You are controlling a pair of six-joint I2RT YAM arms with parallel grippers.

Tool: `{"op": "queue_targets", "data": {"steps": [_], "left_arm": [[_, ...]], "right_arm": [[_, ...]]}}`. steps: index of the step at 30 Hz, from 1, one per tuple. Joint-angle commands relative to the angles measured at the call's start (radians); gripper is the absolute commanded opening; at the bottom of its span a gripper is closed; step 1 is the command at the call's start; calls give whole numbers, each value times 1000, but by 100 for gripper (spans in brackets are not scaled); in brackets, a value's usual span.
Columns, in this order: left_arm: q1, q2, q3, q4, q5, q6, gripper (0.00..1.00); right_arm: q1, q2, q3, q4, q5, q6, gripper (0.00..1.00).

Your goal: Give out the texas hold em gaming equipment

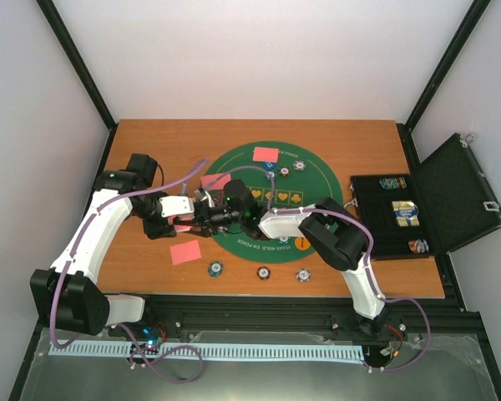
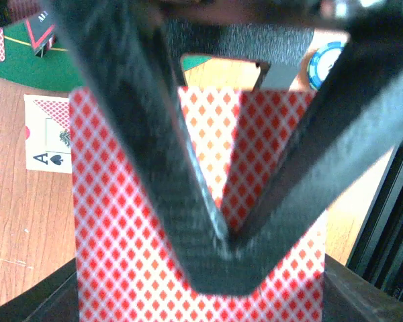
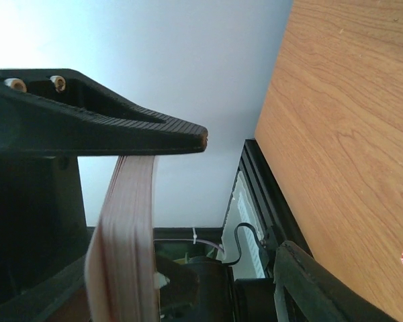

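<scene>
My left gripper (image 1: 170,224) (image 2: 225,247) holds a red-backed deck of cards across its width. My right gripper (image 1: 212,215) meets it at the left edge of the green mat (image 1: 326,180) and is closing on the deck of cards (image 3: 124,235), seen edge-on under its upper finger (image 3: 121,127). Red-backed cards lie at the mat's far side (image 1: 266,154), its left (image 1: 215,180) and on the wood (image 1: 185,251). Blue/white chips (image 1: 215,268) (image 1: 303,274) and a dark chip (image 1: 263,271) sit along the near edge. A black-red triangular marker (image 2: 43,33) is on the mat.
An open black case (image 1: 451,196) with more chips stands at the right. Further chips (image 1: 299,164) lie at the mat's far side and an orange disc (image 1: 301,245) at its near side. A face-up ace of spades (image 2: 46,151) lies left of my left gripper.
</scene>
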Motion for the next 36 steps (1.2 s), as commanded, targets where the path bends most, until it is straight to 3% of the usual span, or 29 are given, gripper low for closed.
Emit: {"op": "queue_targets", "data": {"steps": [1, 8, 16, 19, 36], "left_arm": [[-1, -13, 49, -6, 31, 2, 10], [-1, -13, 53, -4, 27, 4, 10], [-2, -13, 33, 9, 16, 11, 10], [-1, -15, 23, 15, 10, 11, 10], [-1, -20, 6, 22, -13, 21, 10]], "right_arm": [[-26, -11, -64, -46, 0, -28, 59], [-34, -67, -60, -139, 4, -97, 52], [-46, -147, -99, -119, -2, -79, 28], [-47, -198, -87, -202, 12, -129, 23], [-65, -272, -140, -260, 16, -162, 3]]}}
